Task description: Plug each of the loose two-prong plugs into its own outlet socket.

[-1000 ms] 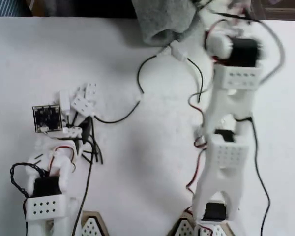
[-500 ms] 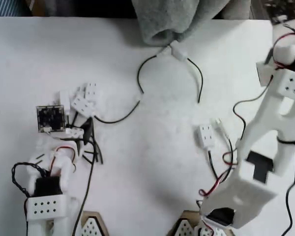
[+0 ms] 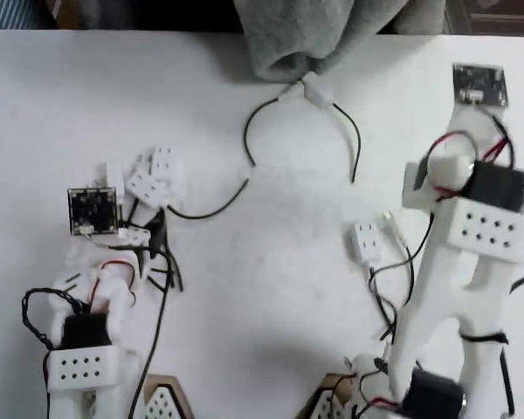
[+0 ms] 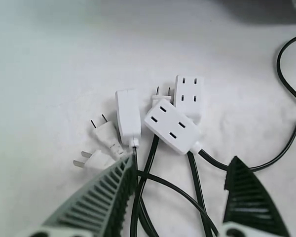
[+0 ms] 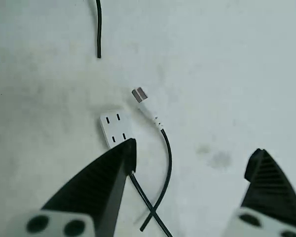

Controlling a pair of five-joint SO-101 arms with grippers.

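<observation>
White table (image 3: 244, 314). Cords (image 4: 193, 173) cut off under left gripper (image 4: 182, 163), fingers spread; plugs (image 4: 104, 129) seen just ahead. Right gripper (image 5: 195, 148) spread, socket (image 5: 113, 128) beside one fingertip.

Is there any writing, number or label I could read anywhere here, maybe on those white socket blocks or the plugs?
No text can be read anywhere in these pictures.
The outlet blocks show only bare slots, no print.
The loose plugs are plain white.
The dark circuit board near them has pale specks too small to read.
</observation>
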